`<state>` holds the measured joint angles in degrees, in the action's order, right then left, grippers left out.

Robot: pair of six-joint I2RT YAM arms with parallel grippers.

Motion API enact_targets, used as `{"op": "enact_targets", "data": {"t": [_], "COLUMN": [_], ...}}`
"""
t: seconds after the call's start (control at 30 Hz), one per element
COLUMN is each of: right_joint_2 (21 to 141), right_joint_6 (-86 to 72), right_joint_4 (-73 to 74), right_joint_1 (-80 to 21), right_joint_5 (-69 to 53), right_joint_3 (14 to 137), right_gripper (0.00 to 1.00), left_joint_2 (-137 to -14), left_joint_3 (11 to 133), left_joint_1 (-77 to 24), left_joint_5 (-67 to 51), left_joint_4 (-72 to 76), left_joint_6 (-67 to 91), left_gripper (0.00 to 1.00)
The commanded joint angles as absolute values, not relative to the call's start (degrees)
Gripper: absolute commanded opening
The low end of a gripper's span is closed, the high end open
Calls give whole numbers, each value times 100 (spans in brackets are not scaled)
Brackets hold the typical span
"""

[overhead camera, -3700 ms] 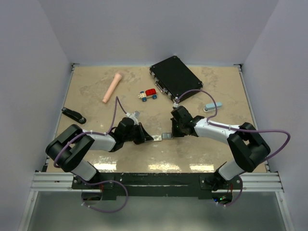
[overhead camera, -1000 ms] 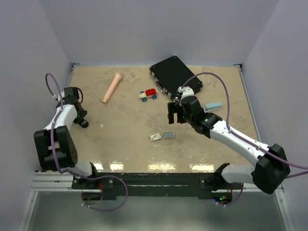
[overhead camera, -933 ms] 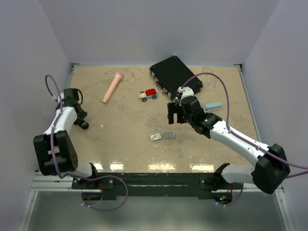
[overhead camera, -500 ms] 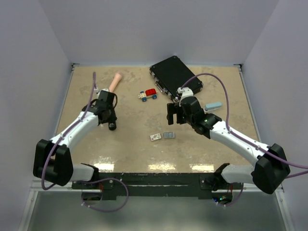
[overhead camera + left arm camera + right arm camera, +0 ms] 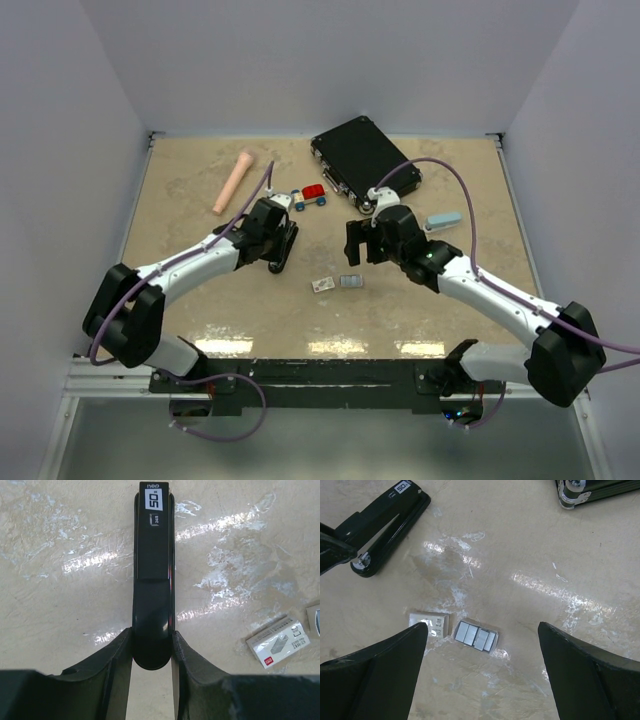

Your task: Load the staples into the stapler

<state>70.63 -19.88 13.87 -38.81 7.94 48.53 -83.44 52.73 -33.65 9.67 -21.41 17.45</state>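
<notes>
While right jaws gape, left seemingly clamp stapler (image 5: pixel 152 580).

White box (image 5: pixel 429 625) just beside staples (image 5: pixel 476 636), stapler (image 5: pixel 387 527) near

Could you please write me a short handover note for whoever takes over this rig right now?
Left gripper: shut on one end of the black stapler, which looks closed.
Right gripper: open and empty, poised above the staples.
The staples lie flat on the table, right beside the small white box and a short way from the stapler.
Done: stapler grasped.
Left: open the stapler, pick up the strip, seat it in the stapler, close it.
</notes>
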Motion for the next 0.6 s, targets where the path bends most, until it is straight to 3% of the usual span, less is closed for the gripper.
{"op": "enact_targets", "data": {"t": [0.0, 0.13, 0.3, 0.5, 0.57], "right_joint_2": [6803, 6811, 6978, 7101, 7084], "right_joint_6": [-2047, -2127, -2171, -2188, -2197], "right_joint_4": [1283, 1292, 1266, 1239, 1257], "right_joint_1": [-3858, -3858, -3858, -3858, -3858], "right_joint_5": [756, 730, 686, 606, 598], "right_joint_3": [4720, 4667, 4755, 4843, 4843], "right_gripper": [96, 96, 96, 96, 96], "left_joint_2": [-8359, -8201, -8086, -8051, -8051], "left_joint_3": [5222, 5028, 4983, 4904, 4896], "left_joint_1": [-3436, -3515, -3726, -3990, -4025], "left_joint_5": [1396, 1582, 1845, 1995, 1943], "left_joint_4": [-1749, -1802, -2074, -2171, -2145], "left_joint_6": [2064, 2565, 3057, 3902, 4051], "left_gripper": [0, 0, 10, 42, 57]}}
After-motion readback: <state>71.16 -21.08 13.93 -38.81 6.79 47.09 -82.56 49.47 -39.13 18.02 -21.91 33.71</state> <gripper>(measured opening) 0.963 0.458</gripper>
